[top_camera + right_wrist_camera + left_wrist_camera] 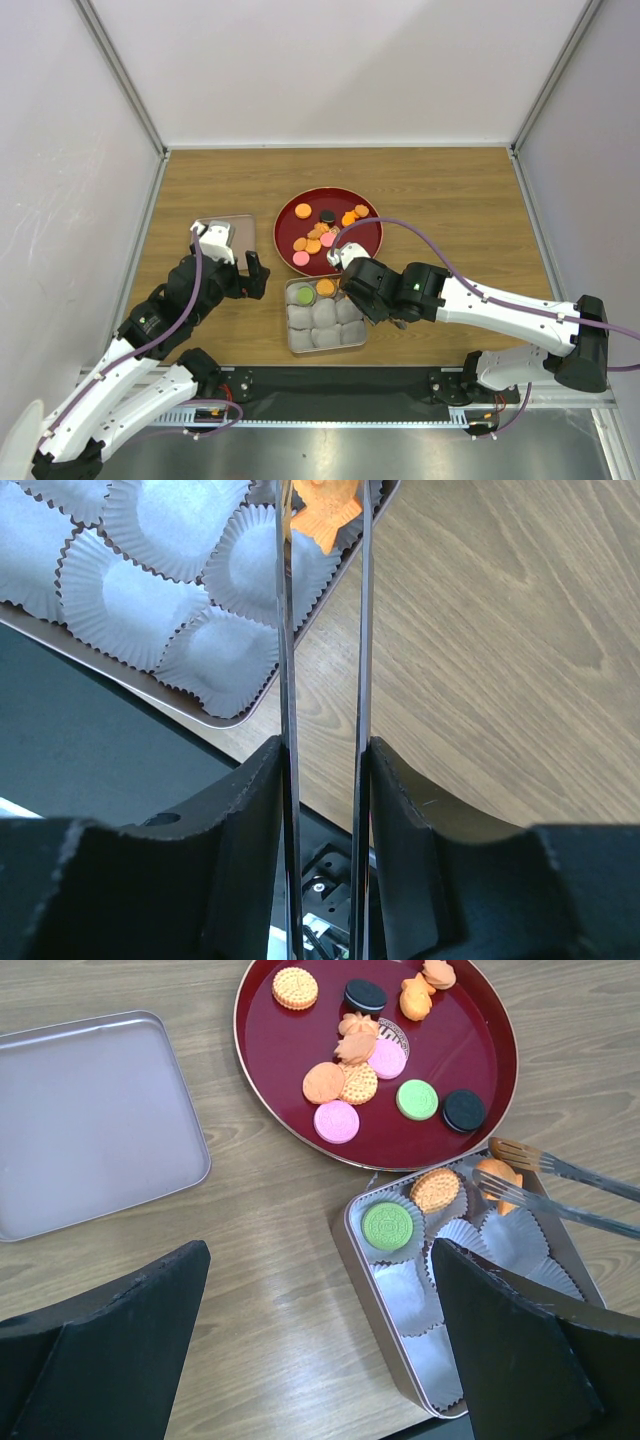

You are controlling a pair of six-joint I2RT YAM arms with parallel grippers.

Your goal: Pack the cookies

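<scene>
Cookies (355,1060) in orange, pink, green and black lie on the red plate (250,1060). In the square tin (350,1250), a green cookie (387,1225) and a round orange one (435,1189) sit in paper cups. My right gripper (322,770) is shut on metal tongs (284,630). The tong tips stand slightly apart on either side of an orange fish-shaped cookie (320,515) at the tin's far right cup. My left gripper (320,1340) hangs open and holds nothing, above the table at the tin's left edge.
The tin's lid (90,1120) lies flat on the wood to the left of the plate. Several pale paper cups (140,590) in the tin hold nothing. The table's near edge and the black base rail (340,385) run just below the tin.
</scene>
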